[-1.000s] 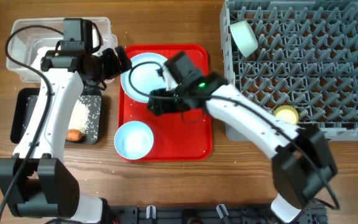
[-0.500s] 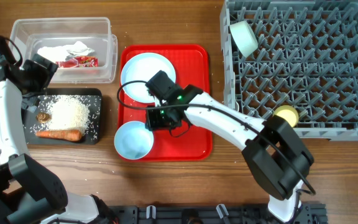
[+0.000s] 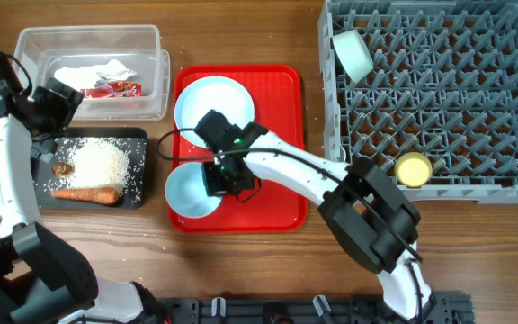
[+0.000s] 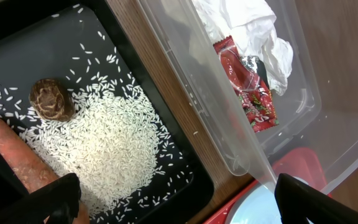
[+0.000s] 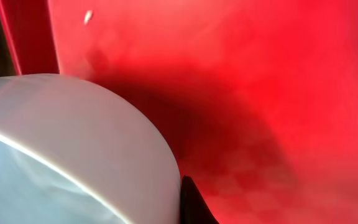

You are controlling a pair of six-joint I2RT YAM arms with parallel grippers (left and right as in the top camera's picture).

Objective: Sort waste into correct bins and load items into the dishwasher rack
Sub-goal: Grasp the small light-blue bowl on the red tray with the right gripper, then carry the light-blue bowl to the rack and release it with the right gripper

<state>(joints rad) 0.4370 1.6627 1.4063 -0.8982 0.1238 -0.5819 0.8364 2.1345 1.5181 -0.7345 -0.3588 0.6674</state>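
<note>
Nearest us, we are working the loading step. Our right gripper point(image 3: 223, 176) is sitting at the right-hand rim of the round light blue bowl point(image 3: 187, 200), which is resting at the front left corner of the flat red plastic tray point(image 3: 281, 193). In the right wrist view, one dark fingertip point(image 5: 194, 202) is showing just beside the bowl's outer wall. The other finger is hidden, but the jaws are standing almost shut and they are gripping the rim.

Behind the bowl, the round light blue plate point(image 3: 207, 97) is lying on the same tray.

To the left, the waste looks sorted. The shallow black rectangular tray point(image 3: 138, 193) is holding the orange carrot point(image 3: 84, 193), loose white rice grains point(image 3: 102, 162) and small brown round lump point(image 3: 60, 168). Beyond it, the clear plastic rectangular tub point(image 3: 88, 36) is holding the crumpled white tissue point(image 3: 97, 70) and small red wrapper point(image 3: 118, 88). Our left gripper point(image 4: 179, 193) is hovering over both bins, spread wide and empty.

Farthest right, the large grey pegged dishwasher rack point(image 3: 475, 99) is carrying the small yellow cup point(image 3: 413, 167) and pale green bowl point(image 3: 352, 54).

Next, we are judging, the move calls for keeping the bowl's rim pinched firmly, lifting it clear of the tray lip and carrying it to free pegs.
</note>
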